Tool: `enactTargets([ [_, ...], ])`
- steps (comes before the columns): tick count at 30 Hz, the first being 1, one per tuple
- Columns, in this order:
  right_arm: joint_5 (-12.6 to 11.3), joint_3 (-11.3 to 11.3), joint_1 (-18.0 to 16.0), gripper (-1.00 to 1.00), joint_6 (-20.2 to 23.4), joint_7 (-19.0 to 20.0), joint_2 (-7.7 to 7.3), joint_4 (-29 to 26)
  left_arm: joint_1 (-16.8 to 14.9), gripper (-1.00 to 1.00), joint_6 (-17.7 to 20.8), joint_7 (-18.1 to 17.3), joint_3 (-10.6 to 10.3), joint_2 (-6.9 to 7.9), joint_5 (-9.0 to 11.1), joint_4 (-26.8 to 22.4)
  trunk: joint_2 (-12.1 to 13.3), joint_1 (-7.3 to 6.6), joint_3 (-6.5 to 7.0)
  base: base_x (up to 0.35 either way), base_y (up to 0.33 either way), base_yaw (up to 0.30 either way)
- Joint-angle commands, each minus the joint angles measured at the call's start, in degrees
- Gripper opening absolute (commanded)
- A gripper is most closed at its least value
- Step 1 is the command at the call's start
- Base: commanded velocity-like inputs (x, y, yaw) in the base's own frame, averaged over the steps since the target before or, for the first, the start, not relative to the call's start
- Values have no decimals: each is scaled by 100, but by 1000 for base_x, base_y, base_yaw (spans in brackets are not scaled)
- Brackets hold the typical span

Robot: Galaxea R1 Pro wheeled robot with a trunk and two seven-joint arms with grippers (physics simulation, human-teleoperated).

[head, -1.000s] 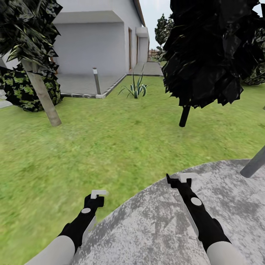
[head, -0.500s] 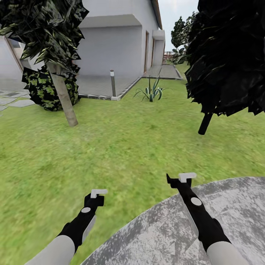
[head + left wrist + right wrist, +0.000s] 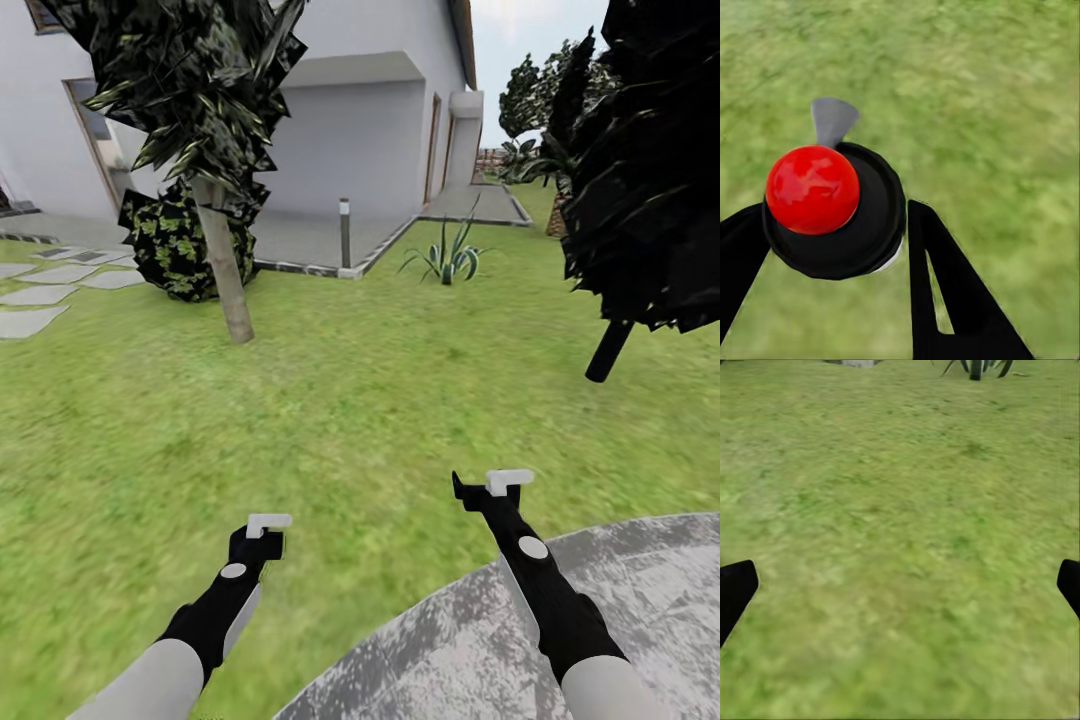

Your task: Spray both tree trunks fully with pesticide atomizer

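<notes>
The pesticide atomizer (image 3: 814, 187) shows in the left wrist view as a red round cap on a black body with a grey nozzle. My left gripper (image 3: 832, 210) is shut on it, a black finger on each side. In the head view that gripper (image 3: 265, 530) hangs low over the grass floor (image 3: 330, 400). My right gripper (image 3: 495, 487) is open and holds nothing; its fingertips (image 3: 735, 589) stand wide apart above the grass. One tree has a beige trunk (image 3: 228, 290) at the left. The other tree's dark trunk (image 3: 608, 350) and black crown (image 3: 650, 170) are at the right.
A white house (image 3: 370, 120) stands behind, with a grey bollard lamp (image 3: 345, 230), a round bush (image 3: 170, 245) and a spiky plant (image 3: 447, 260) in front of it. Stepping stones (image 3: 40, 295) lie at far left. A grey paved circle (image 3: 450, 660) is under me.
The whole view has shifted rightward as the camera turned left: stepping stones came into sight and less of the paved circle shows. Both arms keep their pose.
</notes>
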Motion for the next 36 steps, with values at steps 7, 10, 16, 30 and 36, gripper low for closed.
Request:
enactTargets([
  [7, 0, 1, 0, 100, -1, 0, 4, 4, 0, -100, 0, -1, 0, 0, -1, 0, 0, 0, 52, 0, 305, 157],
  [10, 0, 0, 0, 100, 0, 0, 4, 1, 0, -100, 0, -1, 0, 0, -1, 5, 0, 0, 75, 0, 305, 157],
  [16, 0, 1, 0, 100, 1, 0, 8, 0, 0, -100, 0, -1, -7, -7, -1, 8, 0, 0, 120, 0, 216, 156],
  [30, 0, 5, 1, 100, -2, 0, 7, 0, 0, -100, 0, -1, -9, -9, -10, 8, 0, 0, 224, 0, 12, 156],
  [36, 0, 5, 0, 100, 2, 0, 7, 0, 0, -100, 0, -1, -9, -11, -10, 8, 0, 0, 269, 0, 0, 157],
])
